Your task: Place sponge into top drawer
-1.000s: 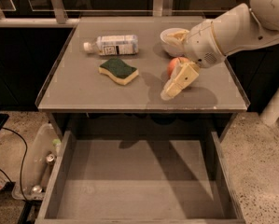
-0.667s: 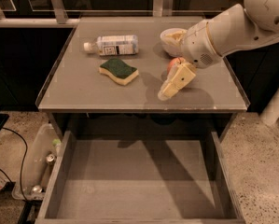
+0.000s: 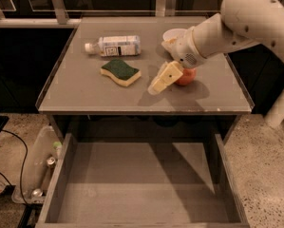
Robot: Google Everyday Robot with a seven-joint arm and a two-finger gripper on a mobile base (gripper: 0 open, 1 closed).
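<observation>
The sponge [image 3: 121,71], pale yellow with a dark green top, lies on the grey cabinet top [image 3: 84,94] left of centre. My gripper [image 3: 156,85] hangs just right of the sponge, above the cabinet top and apart from the sponge, its cream fingers pointing down-left. The top drawer [image 3: 141,184] stands pulled out below the front edge, wide, grey and with nothing in it.
A clear plastic bottle [image 3: 114,45] lies on its side behind the sponge. A red-orange apple-like fruit [image 3: 186,77] and a pale bowl [image 3: 174,35] sit behind my gripper. A bin with cans [image 3: 39,167] stands on the floor at left.
My gripper has moved left toward the sponge. The sponge, bottle and drawer have not moved.
</observation>
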